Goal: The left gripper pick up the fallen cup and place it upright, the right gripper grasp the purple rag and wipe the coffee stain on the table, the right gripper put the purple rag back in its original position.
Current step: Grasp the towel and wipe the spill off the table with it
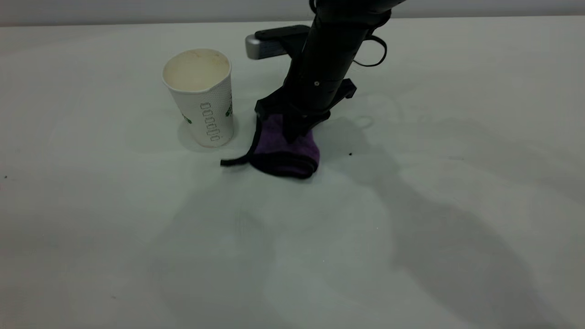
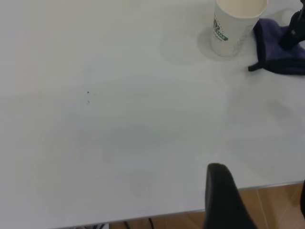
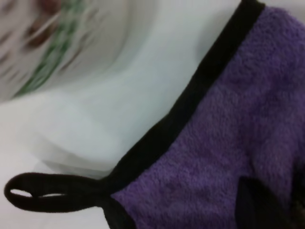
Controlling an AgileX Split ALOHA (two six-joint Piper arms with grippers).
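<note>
In the exterior view, one cup [image 1: 201,98] is seen upright on the table [image 1: 91,228], with one purple rag [image 1: 285,148] just beside it. The right gripper [image 1: 292,130] is pressed down onto the rag; its fingertips are sunk in the cloth, apparently pinching it. No coffee stain can be made out.

In the left wrist view, the left gripper [image 2: 224,200] is cut off at the table's edge; its jaw state cannot be told.

In the right wrist view, the rag's strap loop [image 3: 43,193] is shown, the cup blurred

White ribbed cup [image 1: 201,98] with green lettering, cream lining, purple rag [image 1: 283,146] edged black, white table [image 1: 137,237]
</note>
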